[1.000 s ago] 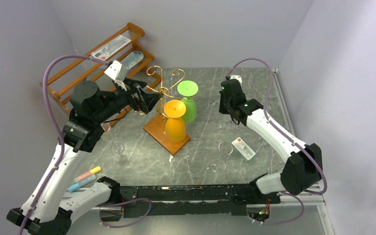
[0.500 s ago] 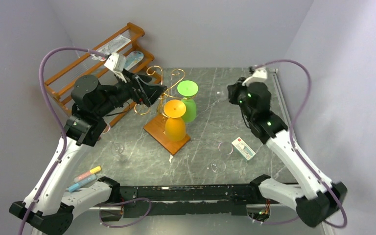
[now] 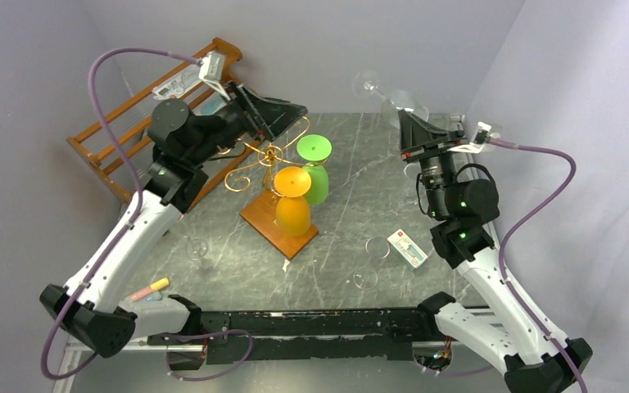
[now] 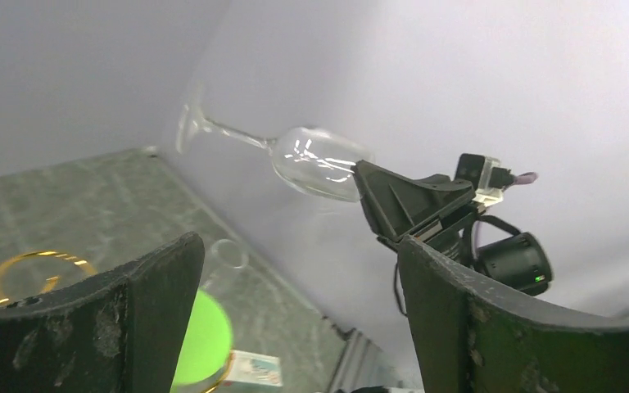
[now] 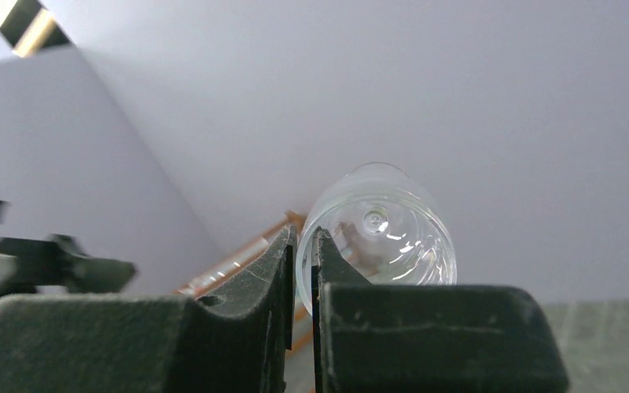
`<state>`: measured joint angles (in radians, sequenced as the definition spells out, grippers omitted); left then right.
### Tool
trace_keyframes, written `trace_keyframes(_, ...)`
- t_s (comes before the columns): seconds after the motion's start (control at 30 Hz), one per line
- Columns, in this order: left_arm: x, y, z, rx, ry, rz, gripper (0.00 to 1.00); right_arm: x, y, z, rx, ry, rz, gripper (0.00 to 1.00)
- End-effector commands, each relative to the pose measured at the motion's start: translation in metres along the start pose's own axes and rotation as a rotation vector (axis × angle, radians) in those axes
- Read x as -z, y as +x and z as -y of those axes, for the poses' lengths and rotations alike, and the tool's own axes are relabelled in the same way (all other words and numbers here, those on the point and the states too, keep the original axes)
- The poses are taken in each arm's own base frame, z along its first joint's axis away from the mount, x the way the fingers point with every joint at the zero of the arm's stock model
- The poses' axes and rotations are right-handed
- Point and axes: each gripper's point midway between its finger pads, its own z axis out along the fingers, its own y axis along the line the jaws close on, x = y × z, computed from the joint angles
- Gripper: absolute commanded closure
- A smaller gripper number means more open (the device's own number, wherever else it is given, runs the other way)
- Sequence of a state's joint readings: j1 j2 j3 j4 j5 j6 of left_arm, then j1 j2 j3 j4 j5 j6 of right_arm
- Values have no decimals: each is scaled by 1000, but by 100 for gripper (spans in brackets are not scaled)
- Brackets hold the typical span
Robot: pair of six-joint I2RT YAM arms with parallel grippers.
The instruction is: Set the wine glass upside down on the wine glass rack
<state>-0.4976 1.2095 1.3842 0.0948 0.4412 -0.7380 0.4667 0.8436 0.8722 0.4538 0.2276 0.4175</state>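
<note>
My right gripper is shut on the rim of a clear wine glass and holds it high above the table's far right. The glass lies nearly level, with its foot pointing left. In the right wrist view the jaws pinch the glass wall, and the bowl is beyond them. My left gripper is open, empty and raised above the wine glass rack. It faces the glass. An orange glass and a green glass hang upside down on the rack.
The rack's wooden base sits mid-table. A stepped slatted wooden shelf stands at the far left. Three clear glasses stand on the table. A small box lies near the right arm. Chalk sticks lie front left.
My right arm has lifted the clear glass from near the table to high in the air. My left arm has risen and swung right, above the rack, with its gripper open.
</note>
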Motion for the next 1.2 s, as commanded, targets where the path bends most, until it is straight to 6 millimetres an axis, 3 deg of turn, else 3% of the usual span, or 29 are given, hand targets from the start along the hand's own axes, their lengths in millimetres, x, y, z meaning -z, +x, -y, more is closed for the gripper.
trace_keyframes(0.0, -27, -9, 30, 131, 106, 70, 9, 8, -59, -40, -121, -168, 203, 100)
trace_keyframes(0.23, -63, -12, 73, 317, 234, 191, 12, 29, -87, -65, -233, -298, 265, 100)
trace_keyframes(0.43, -78, -15, 97, 421, 249, 327, 18, 48, -99, -75, -319, -367, 286, 100)
trace_keyframes(0.67, -97, -9, 106, 393, 195, 439, 31, 62, -109, -83, -372, -421, 300, 100)
trace_keyframes(0.97, -114, 10, 114, 355, 176, 462, 37, 72, -114, -90, -391, -469, 306, 100)
trace_keyframes(1.17, -112, 14, 122, 359, 229, 488, 55, 73, -111, -91, -393, -476, 294, 100)
